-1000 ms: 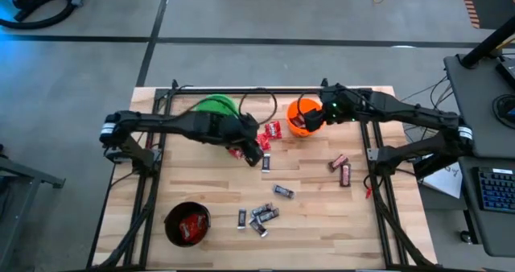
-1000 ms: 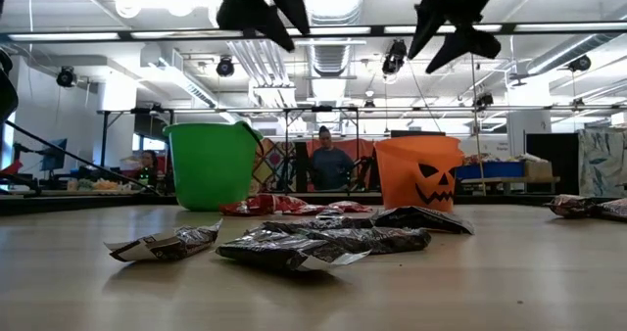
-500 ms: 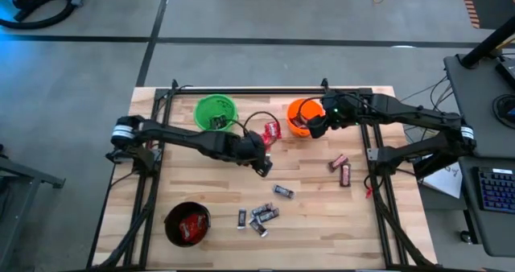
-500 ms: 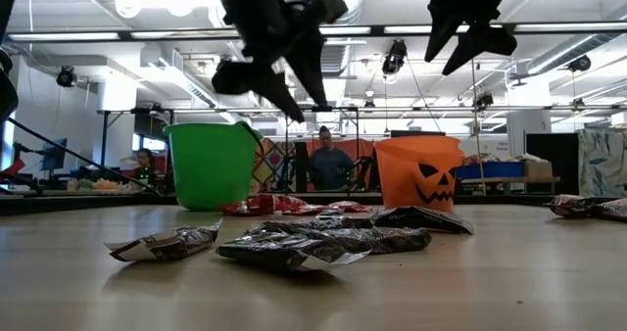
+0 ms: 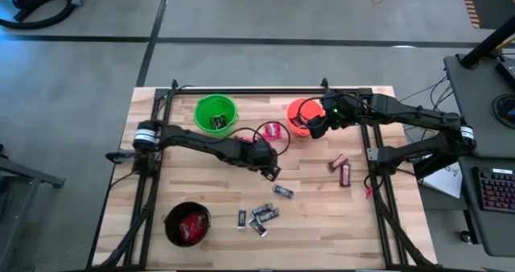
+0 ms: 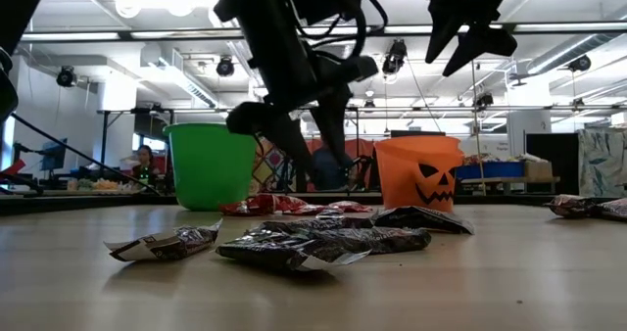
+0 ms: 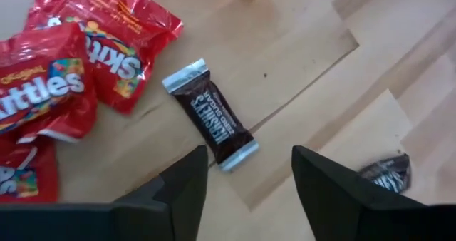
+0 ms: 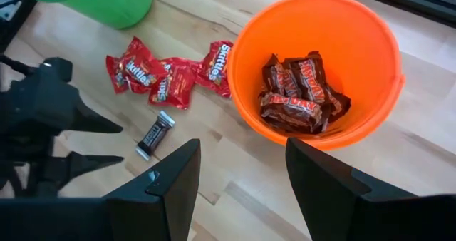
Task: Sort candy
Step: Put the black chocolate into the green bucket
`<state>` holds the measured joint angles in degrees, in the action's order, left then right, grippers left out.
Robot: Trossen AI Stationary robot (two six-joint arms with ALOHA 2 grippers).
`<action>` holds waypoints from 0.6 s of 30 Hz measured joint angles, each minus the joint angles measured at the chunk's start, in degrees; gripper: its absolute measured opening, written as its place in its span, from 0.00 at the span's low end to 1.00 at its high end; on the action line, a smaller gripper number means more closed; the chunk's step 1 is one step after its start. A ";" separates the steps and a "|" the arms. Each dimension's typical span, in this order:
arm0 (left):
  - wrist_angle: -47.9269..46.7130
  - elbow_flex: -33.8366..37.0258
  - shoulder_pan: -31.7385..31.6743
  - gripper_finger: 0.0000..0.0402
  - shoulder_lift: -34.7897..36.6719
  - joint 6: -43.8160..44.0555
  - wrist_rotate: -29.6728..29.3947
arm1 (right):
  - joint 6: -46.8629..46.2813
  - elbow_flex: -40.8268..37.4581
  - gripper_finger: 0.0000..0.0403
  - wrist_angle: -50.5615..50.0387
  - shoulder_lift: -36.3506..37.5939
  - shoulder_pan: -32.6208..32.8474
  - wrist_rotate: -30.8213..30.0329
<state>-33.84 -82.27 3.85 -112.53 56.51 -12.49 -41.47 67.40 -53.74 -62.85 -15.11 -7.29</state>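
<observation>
Pale, wood-grained bench. Bright green bucket; orange bucket with a black pumpkin face; black bucket. Bright red packets with rainbow lettering. Dark brown, silver-ended bar with silver print. Dark brown-red bars inside the orange bucket.

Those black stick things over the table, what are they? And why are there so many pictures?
They are two robot arms, each ending in a two-finger gripper. One camera looks down from above, one sits at table height, and one rides on each wrist. The left gripper is open above a small black-silver bar, beside red packets. The right gripper is open beside the orange bucket of brown bars. Neither holds anything. There are also a green bucket, a black bucket, and more candy on the table.
</observation>
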 joint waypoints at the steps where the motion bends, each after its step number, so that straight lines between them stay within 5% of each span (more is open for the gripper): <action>1: 0.23 -0.30 -0.16 0.50 -0.68 0.00 0.00 | 0.00 0.00 0.49 -0.02 0.00 0.00 0.00; 8: -0.33 -3.25 -0.57 0.64 -6.37 0.50 0.02 | -0.04 -0.02 0.49 -0.02 0.00 0.00 0.00; 18: -1.27 -6.21 -0.84 0.64 -10.58 0.83 -2.24 | -0.59 -0.02 0.49 -0.06 -0.02 0.15 0.31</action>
<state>-35.10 -88.48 3.00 -123.11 57.35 -14.73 -42.06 67.37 -53.80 -62.87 -14.96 -6.98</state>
